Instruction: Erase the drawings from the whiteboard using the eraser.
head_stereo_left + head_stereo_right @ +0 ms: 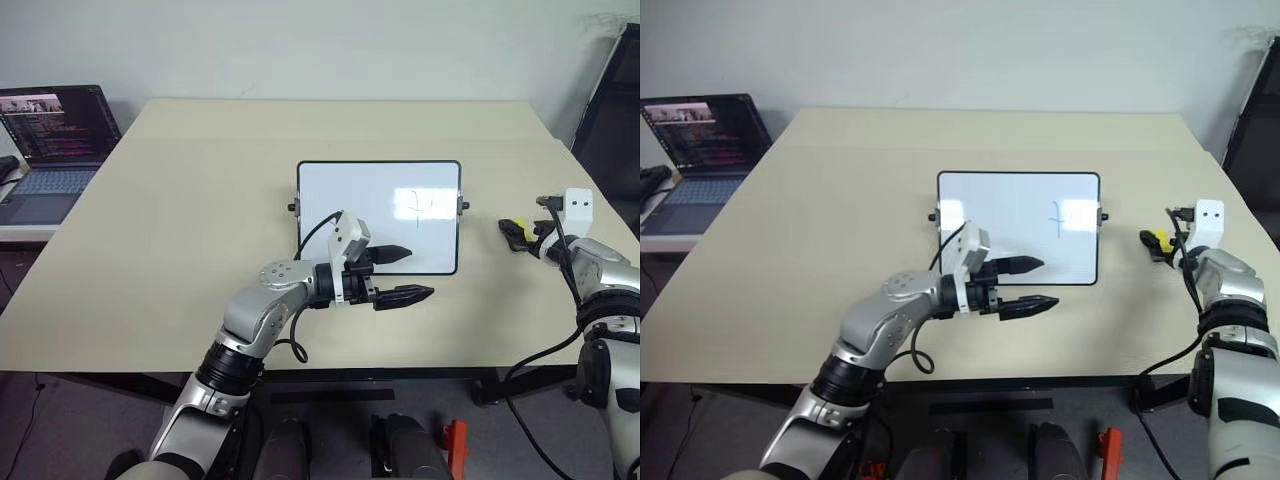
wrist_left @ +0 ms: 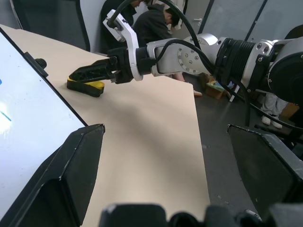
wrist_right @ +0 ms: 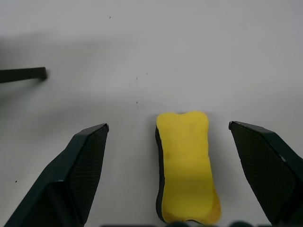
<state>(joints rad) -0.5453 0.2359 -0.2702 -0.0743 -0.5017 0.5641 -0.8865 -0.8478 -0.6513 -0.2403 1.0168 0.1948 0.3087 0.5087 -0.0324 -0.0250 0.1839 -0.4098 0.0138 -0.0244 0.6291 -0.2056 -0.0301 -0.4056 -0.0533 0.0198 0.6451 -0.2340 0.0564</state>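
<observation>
Eraser lies free between the wide-open right hand; the left hand gapes empty over the whiteboard.

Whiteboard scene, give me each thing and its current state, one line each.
whiteboard: tilted up on the table, not yet wiped.
drawings: cross-like mark on the board.
eraser: lying on the table between the open fingers, not gripped.
right gripper: open, at the eraser.
left gripper: open, holding nothing, above the board's near edge.
laptop: lid up, screen lit.
</observation>
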